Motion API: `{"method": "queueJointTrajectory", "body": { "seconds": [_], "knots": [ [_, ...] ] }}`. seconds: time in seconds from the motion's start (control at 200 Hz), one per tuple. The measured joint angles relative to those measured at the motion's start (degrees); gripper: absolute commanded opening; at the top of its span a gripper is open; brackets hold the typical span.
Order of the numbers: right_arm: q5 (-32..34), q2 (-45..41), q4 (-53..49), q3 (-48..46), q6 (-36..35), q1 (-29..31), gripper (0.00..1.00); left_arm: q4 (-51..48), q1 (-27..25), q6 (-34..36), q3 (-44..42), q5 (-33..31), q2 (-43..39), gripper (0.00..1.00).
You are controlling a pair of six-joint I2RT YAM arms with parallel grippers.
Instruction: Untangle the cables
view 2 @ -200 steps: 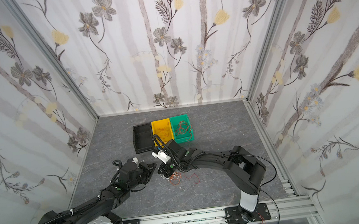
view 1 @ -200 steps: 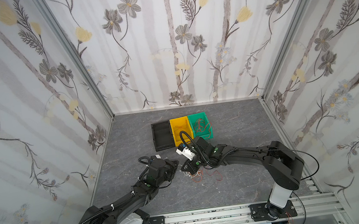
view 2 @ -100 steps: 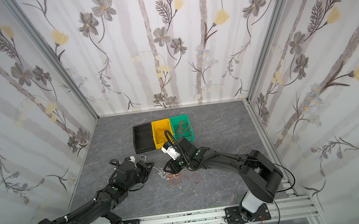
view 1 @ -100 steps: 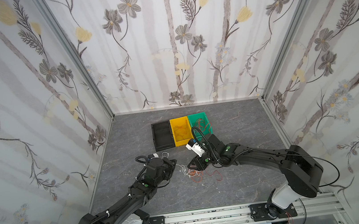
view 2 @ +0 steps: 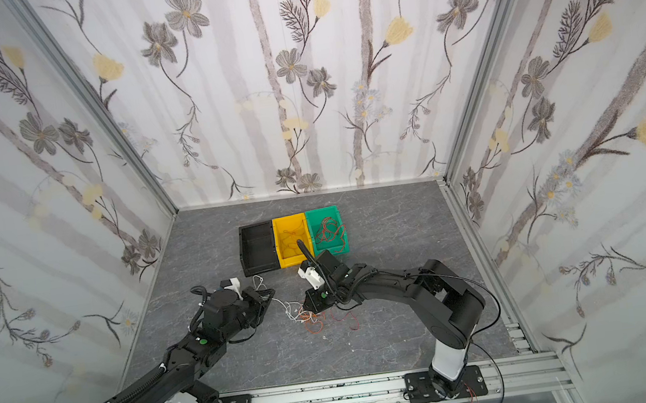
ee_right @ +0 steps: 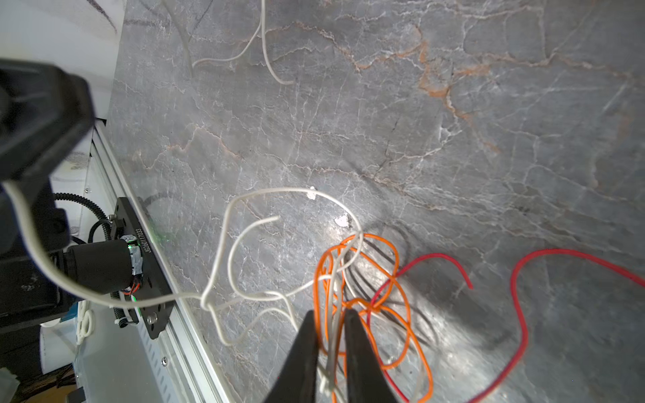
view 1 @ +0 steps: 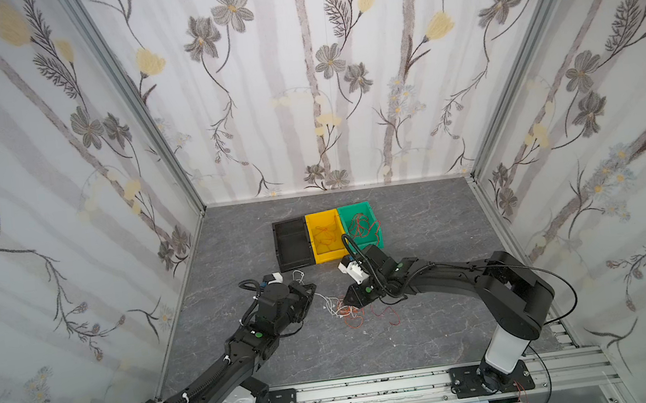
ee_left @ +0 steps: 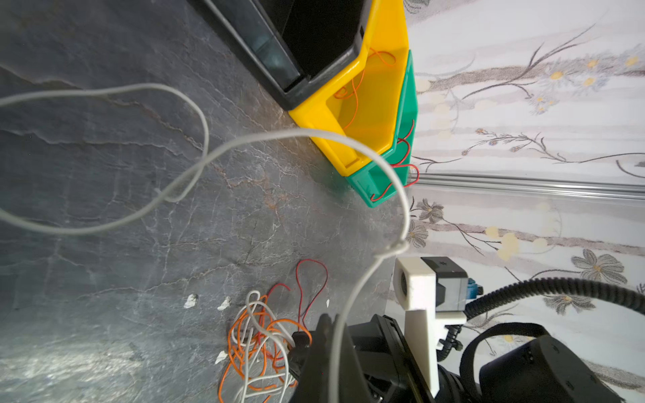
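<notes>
The cables (view 1: 347,312) lie as a small orange, white and red tangle on the grey floor between my two arms, seen in both top views (view 2: 306,317). My left gripper (view 1: 311,287) is left of the tangle, shut on a white cable (ee_left: 391,167) that loops out from its jaws (ee_left: 330,319). My right gripper (view 1: 348,300) presses down at the tangle's right edge. In the right wrist view it (ee_right: 330,315) is shut on orange and white strands (ee_right: 349,265). A red cable (ee_right: 520,314) trails loose beside it.
Three bins stand in a row behind the arms: black (view 1: 288,222), yellow (view 1: 321,214) holding orange cable, green (view 1: 353,207) holding red cable. A metal rail (view 1: 377,384) runs along the front edge. Flowered walls close in three sides.
The two grippers have drawn apart: the left one rose slightly with its white cable, the right one shifted slightly right. White strands now span the gap between them.
</notes>
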Motion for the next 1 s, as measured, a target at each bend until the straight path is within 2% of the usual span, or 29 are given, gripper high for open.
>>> {"method": "queueJointTrajectory", "body": {
  "seconds": [0.185, 0.41, 0.55, 0.69, 0.909, 0.999],
  "knots": [
    [3.19, -3.96, -2.54, -1.66, -0.28, -1.73, 0.01, -7.21, 5.01, 1.88, 0.61, 0.0, -6.36, 0.0],
    [4.04, -9.64, -4.42, -5.2, -0.26, -6.1, 0.01, -18.08, 11.52, 5.49, 1.9, 3.26, -12.81, 0.0],
    [3.93, -11.76, -4.44, -6.43, 0.2, -7.76, 0.14, -21.9, 14.01, 7.34, 2.29, 5.51, -14.73, 0.0],
    [6.67, -12.2, -8.35, -7.56, 0.17, -8.5, 0.37, -23.02, 15.02, 7.76, 2.34, 3.32, -14.29, 0.0],
    [6.36, -12.2, -7.26, -8.55, 0.11, -6.4, 0.56, -23.02, 14.97, 8.04, 2.58, 3.87, -13.05, 0.0],
    [5.95, -11.78, -6.62, -7.89, -0.9, -3.76, 0.57, -23.02, 14.97, 8.28, 2.93, 3.91, -12.81, 0.0]
  ]
}}
